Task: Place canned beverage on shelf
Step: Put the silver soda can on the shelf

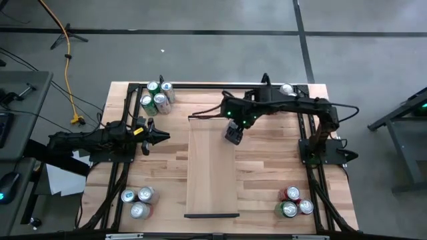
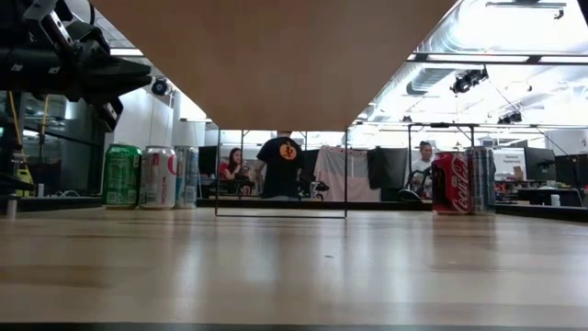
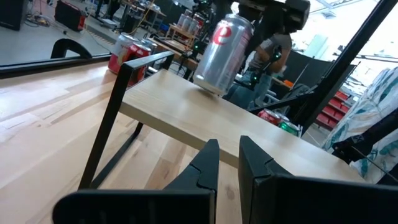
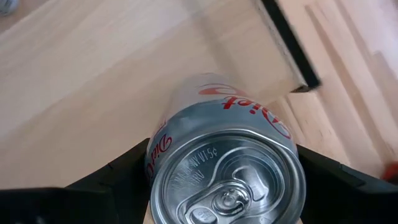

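Left pincer point(image 1: 162, 137) sits pinched shut with nothing in it, low over the butcher-block counter point(image 1: 267, 173) just left of the shelf point(image 1: 211, 180). Behind it, at the far left, stand smooth metal cans point(image 1: 157, 97), green and silver; more cans point(image 1: 138, 201) cluster at the near left corner. Running near to far down the middle, the shelf is a long, narrow board of pale, smooth wood on thin dark legs, with a dark lip at each end. Over its far right part the right pincer point(image 1: 233, 136) grips a silver can with red lettering point(image 3: 222, 55), fingers spread around its round body; the can hangs tilted, its lower edge at the board. Red and green cans point(image 1: 293, 202) sit at the near right. Beyond, people point(image 2: 281, 165) sit and stand in a workshop.
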